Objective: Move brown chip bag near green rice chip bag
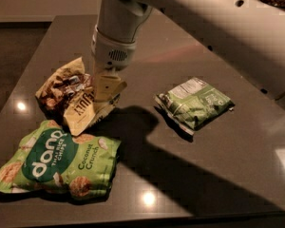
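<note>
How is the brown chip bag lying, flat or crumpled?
Crumpled: the brown chip bag lies creased and buckled, the gripper on its lettered cream end.

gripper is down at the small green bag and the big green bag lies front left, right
No. The camera view shows the gripper down at the brown chip bag, not the small green bag. The big green bag does lie front left.

End effector's brown bag beside green bag
</note>
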Controlling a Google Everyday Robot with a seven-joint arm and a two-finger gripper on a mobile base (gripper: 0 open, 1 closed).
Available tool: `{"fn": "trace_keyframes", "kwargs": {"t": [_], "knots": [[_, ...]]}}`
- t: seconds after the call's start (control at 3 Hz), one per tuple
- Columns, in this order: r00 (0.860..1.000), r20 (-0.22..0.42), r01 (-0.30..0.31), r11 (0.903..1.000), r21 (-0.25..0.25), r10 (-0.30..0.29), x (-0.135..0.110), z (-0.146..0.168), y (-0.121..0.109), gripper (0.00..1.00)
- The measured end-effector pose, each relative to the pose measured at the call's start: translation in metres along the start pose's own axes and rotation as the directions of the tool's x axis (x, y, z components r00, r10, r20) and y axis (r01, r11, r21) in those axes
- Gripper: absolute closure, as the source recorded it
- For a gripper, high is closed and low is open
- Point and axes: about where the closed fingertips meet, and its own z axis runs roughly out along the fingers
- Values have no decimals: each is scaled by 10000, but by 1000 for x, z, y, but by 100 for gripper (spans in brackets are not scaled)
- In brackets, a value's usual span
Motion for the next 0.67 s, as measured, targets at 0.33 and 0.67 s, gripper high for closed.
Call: {"fn": "trace_keyframes", "kwargs": {"t": [0.33, 0.67], "knots": [[10000, 10, -12, 10000, 47, 12, -1, 0, -1, 51], [10000, 31, 8, 10000, 88, -8, -3, 1, -2, 28]]}}
